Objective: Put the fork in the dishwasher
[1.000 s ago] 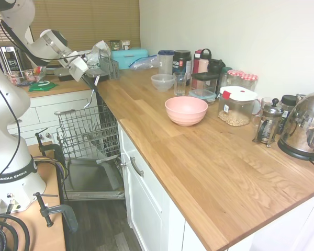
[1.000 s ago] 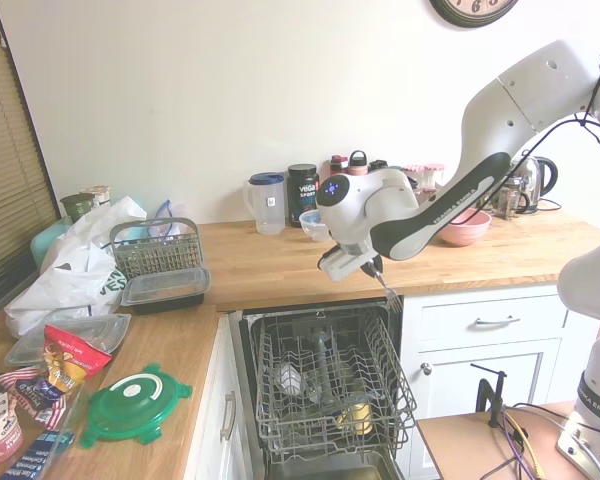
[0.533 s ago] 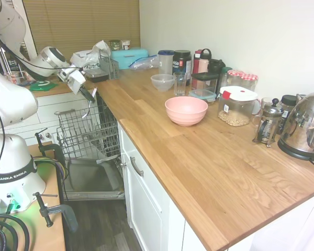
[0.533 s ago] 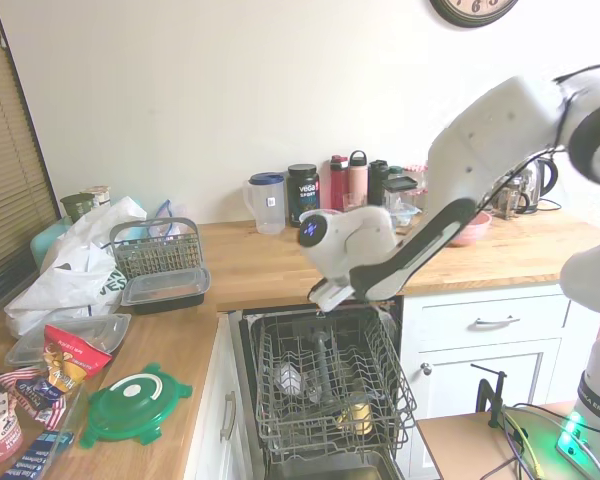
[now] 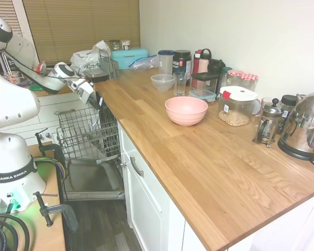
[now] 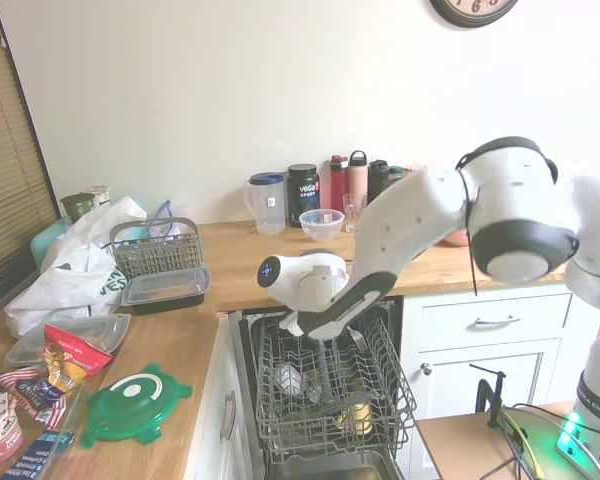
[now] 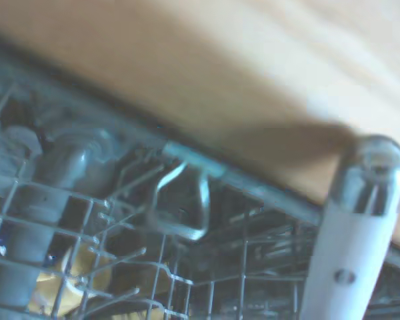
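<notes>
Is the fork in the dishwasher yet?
Not yet, but close. The dishwasher is open with its wire rack pulled out. The gripper is low over the rack. The wrist view shows a white handle with a silvery end, likely the fork. Letting it go into the rack is left.

First exterior view looks along the counter (image 5: 209, 172); second faces it from opposite; both share the dishwasher (image 5: 86, 133) rack; wrist view hovers close above it.
</notes>
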`<action>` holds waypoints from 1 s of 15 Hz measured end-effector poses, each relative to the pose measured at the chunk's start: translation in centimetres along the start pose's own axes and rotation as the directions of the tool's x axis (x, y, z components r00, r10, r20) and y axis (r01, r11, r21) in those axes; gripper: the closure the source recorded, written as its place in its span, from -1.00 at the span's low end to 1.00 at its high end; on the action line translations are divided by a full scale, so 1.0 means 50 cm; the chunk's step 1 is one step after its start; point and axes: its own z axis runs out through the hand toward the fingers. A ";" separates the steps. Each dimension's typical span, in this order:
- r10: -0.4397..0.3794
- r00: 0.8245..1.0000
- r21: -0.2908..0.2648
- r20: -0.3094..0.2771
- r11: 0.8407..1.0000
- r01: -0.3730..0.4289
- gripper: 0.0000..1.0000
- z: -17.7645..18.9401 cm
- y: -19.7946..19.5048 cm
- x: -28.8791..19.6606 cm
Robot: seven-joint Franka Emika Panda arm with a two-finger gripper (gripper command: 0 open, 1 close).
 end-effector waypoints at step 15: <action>0.008 1.000 -0.035 0.027 0.999 -0.007 -1.00 0.032 0.012 0.015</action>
